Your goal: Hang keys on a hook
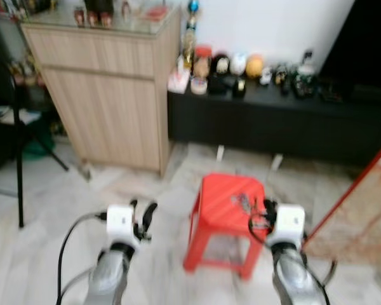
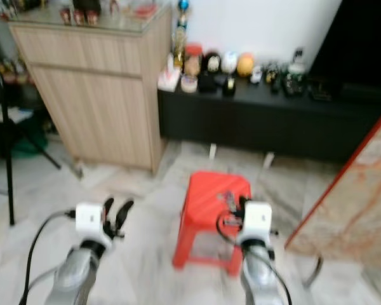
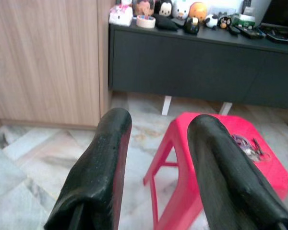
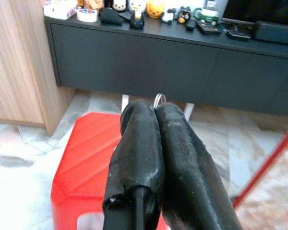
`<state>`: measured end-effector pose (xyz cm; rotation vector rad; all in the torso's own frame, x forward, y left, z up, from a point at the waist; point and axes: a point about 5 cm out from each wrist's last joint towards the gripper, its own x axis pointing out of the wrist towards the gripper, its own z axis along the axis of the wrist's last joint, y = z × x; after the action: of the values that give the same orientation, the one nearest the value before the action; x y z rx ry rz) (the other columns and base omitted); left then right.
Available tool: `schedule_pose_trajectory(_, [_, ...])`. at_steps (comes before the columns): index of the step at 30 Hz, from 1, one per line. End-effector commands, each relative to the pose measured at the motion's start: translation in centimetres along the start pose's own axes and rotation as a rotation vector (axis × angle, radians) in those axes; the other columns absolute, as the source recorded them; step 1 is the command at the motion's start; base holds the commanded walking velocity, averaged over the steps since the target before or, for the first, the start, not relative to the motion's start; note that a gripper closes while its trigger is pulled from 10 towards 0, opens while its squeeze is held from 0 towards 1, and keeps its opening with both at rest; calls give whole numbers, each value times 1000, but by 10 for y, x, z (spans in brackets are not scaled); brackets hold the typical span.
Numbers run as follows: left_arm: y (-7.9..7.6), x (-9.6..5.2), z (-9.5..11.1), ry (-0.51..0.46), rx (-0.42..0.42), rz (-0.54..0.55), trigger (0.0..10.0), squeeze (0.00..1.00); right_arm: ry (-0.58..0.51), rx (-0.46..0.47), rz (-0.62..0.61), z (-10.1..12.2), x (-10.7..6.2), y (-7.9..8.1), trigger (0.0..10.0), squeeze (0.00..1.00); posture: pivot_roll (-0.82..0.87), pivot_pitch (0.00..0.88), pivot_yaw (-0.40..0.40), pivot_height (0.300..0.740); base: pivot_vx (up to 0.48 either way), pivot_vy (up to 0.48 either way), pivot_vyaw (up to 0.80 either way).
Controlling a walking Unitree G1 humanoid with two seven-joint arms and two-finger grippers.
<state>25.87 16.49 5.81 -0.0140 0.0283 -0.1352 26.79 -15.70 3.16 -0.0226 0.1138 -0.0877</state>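
A red plastic stool point(image 1: 225, 210) stands on the marble floor just ahead of me. A small bunch of keys point(image 3: 245, 143) lies on its seat near the right side. My right gripper point(image 4: 156, 108) is over the stool's right edge point(image 1: 261, 213) with its fingers pressed together. A thin silver key ring point(image 4: 159, 98) pokes out from between the tips. My left gripper point(image 3: 158, 124) is raised to the left of the stool point(image 1: 143, 217), open with nothing between its fingers. Both eye views are blurred.
A light wooden cabinet point(image 1: 108, 89) stands at the back left. A low black console point(image 1: 273, 121) with small toys runs along the white wall. A black folding chair point(image 1: 18, 152) is at the left. A marble-patterned panel with a red edge point(image 1: 362, 210) leans at the right.
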Motion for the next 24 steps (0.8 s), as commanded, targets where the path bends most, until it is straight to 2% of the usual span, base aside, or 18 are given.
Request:
schedule_pose_trajectory(1, [0, 1, 0, 5, 22, -2, 10000, 0, -17, 1, 3, 4, 2, 1, 10000, 0, 81, 26, -100, 740, 0, 0, 0])
schedule_pose_trajectory(11, [0, 2, 0, 3, 38, -2, 10000, 0, -16, 1, -2, 4, 4, 2, 10000, 0, 80, 31, -101, 740, 0, 0, 0])
schedule_pose_trajectory(24, [0, 1, 1, -2, 45, 2, 10000, 0, -21, 5, 1, 5, 5, 3, 10000, 0, 76, 36, -103, 740, 0, -315, 0])
